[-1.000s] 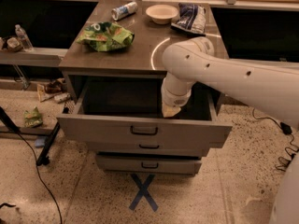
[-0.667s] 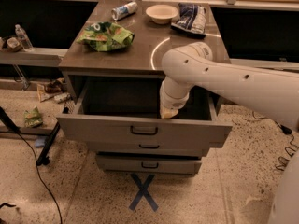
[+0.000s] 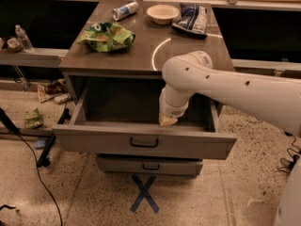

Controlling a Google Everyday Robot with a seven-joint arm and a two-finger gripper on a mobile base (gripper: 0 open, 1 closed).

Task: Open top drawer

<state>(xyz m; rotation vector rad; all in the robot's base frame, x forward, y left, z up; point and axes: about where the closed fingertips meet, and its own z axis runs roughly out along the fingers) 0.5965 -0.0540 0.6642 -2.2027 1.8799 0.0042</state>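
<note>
With the wide grey metal top drawer (image 3: 94, 142) standing well out beneath the steel surface (image 3: 141, 55), the white arm's gripper (image 3: 168, 120) hangs inside the box, just behind its front, up-right of the dark pull handle (image 3: 144, 143). Open or closed: cannot tell.

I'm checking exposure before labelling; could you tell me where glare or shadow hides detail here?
Camera view: a curved glare arc streaks the tabletop; the open top drawer is dim with shadow inside; the gripper, just inside its front wall, is well lit.
</note>
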